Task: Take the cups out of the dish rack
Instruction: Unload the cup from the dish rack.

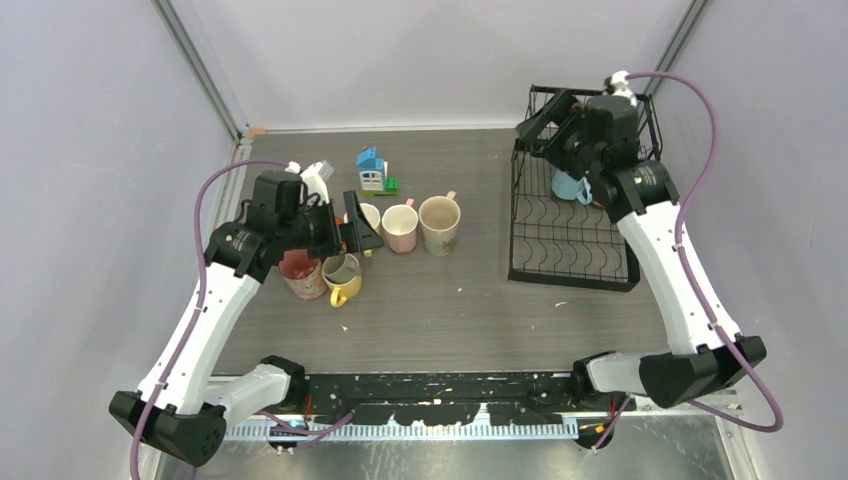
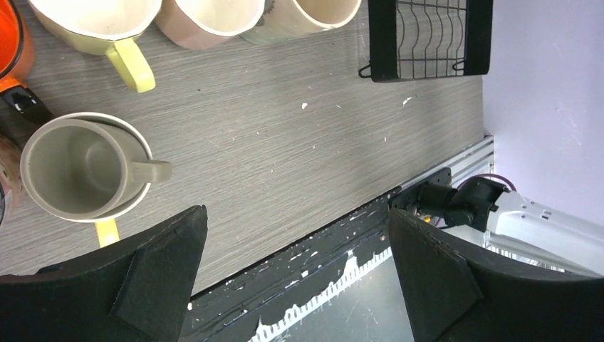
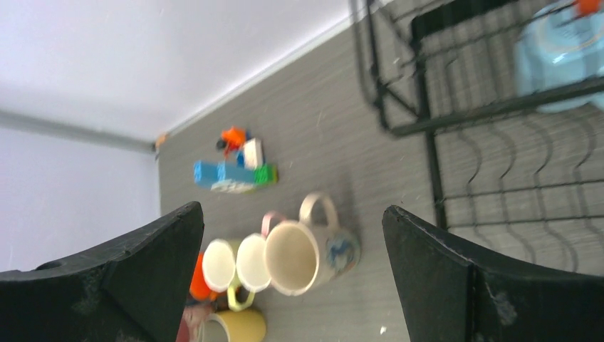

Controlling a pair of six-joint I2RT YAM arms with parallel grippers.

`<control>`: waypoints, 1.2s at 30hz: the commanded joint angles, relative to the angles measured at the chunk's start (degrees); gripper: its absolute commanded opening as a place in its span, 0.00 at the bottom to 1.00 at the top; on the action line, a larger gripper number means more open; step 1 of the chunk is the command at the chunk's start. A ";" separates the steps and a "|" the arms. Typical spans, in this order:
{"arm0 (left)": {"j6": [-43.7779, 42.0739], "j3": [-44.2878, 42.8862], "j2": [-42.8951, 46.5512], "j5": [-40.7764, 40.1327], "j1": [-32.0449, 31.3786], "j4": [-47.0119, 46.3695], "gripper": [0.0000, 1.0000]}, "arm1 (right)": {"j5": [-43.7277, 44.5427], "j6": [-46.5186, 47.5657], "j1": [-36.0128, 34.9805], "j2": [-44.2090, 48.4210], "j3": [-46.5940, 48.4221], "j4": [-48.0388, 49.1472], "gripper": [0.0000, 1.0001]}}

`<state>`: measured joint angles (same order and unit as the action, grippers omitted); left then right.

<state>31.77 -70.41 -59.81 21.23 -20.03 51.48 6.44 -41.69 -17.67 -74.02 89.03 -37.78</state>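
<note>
Nearest, the left gripper [image 2: 295,228] is hanging with its jaws wide apart, holding nothing, over the table [image 1: 480,310]; just beside it a grey mug [image 2: 78,167] is sitting nested inside a yellow mug [image 1: 343,288], whose handle is pointing toward the near edge; a red mug [image 1: 300,275] is standing against them; farther back, cream [image 1: 372,213], pink [image 1: 400,228] and beige [image 1: 440,222] mugs are standing upright in a row, empty; to the right the rack [image 1: 575,282] is lying with its long axis near-to-far, holding a blue cup [image 1: 568,185]; the right gripper [image 3: 292,214] is hovering at its far end, jaws spread, empty.
</note>
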 commanded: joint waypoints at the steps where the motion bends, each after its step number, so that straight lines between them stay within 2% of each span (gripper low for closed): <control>1: -1.35 -1.25 1.27 3.33 -0.53 -2.57 1.00 | 1.18 2.24 5.61 -4.17 6.75 2.04 1.00; 14: -1.68 -0.20 0.91 3.50 -1.50 -2.46 1.00 | 12.93 13.20 13.88 -24.27 28.74 -3.23 1.00; 21: -2.18 -0.42 -0.32 3.69 -1.59 -2.18 1.00 | 14.48 18.24 16.84 -34.84 39.63 -8.12 1.00; 27: -2.19 -1.11 -1.20 2.93 -1.59 -1.70 1.00 | 11.12 19.25 20.82 -39.19 42.51 -9.50 1.00; 36: -2.09 -1.10 -1.37 2.72 -1.59 -1.47 1.00 | 8.02 22.61 21.80 -43.26 45.88 -14.59 0.97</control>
<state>30.79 -70.37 -61.39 23.59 -21.37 50.92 16.36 -21.80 4.56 -117.43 131.81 -50.54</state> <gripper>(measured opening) 0.996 0.980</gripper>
